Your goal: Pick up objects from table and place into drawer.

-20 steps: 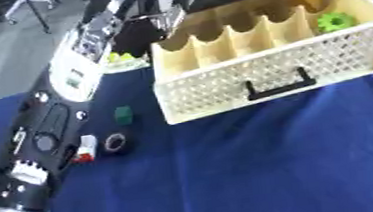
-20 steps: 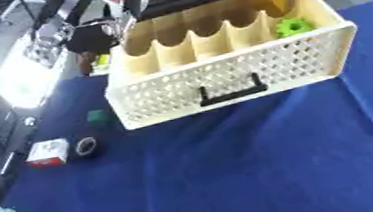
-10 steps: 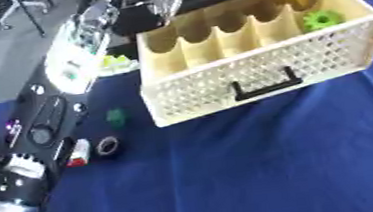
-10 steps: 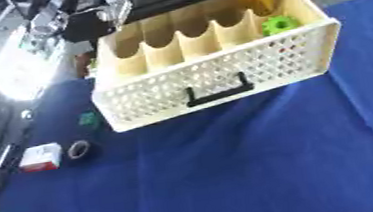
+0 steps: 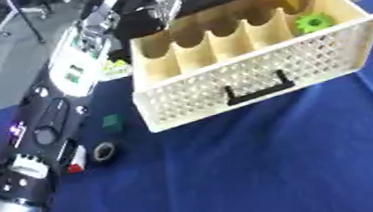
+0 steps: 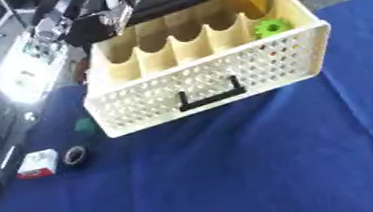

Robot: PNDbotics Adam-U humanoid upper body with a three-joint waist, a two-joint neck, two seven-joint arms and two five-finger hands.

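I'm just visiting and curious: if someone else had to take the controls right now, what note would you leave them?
Left hand: stretched out over the drawer's back left corner; I cannot tell what its fingers are doing or whether it holds anything. Right hand: not in view.
Done: a green gear lies in the drawer's rightmost compartment.
Left on the blue table, left of the drawer: small dark green block, black ring, red and white box, yellow-green piece behind them.

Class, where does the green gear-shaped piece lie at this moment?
The green gear-shaped piece lies inside the cream drawer, in its rightmost compartment, behind the perforated front wall and to the right of the black handle.
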